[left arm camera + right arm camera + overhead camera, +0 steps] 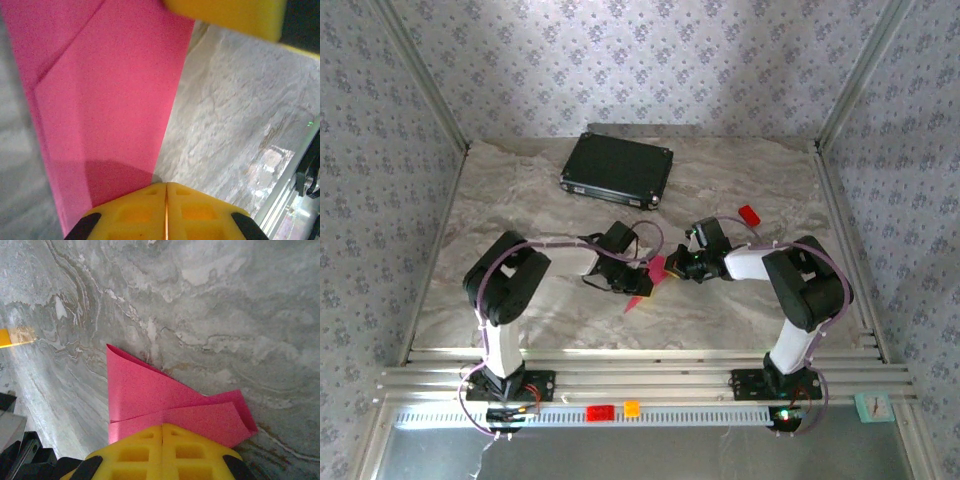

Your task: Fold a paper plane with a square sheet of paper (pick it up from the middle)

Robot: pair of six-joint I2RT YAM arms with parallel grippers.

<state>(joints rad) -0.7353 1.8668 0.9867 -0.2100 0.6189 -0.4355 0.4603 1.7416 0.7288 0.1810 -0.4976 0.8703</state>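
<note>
The magenta-pink sheet of paper (656,268) lies partly folded on the marble table between my two grippers, with a pointed end toward the near left. My left gripper (638,282) is shut, its yellow tips (166,186) down on the table right at the paper's (105,100) long straight edge. My right gripper (676,268) is also shut, and its tips (162,427) rest on the folded paper (150,395), whose two flaps spread out from under them. One flap curls up a little at its far corner. A yellow finger (225,15) of the right gripper shows at the top of the left wrist view.
A black case (617,168) lies at the back of the table. A small red block (749,214) sits to the right, behind the right arm. A red block (600,411) and an orange cube (631,408) rest on the front rail.
</note>
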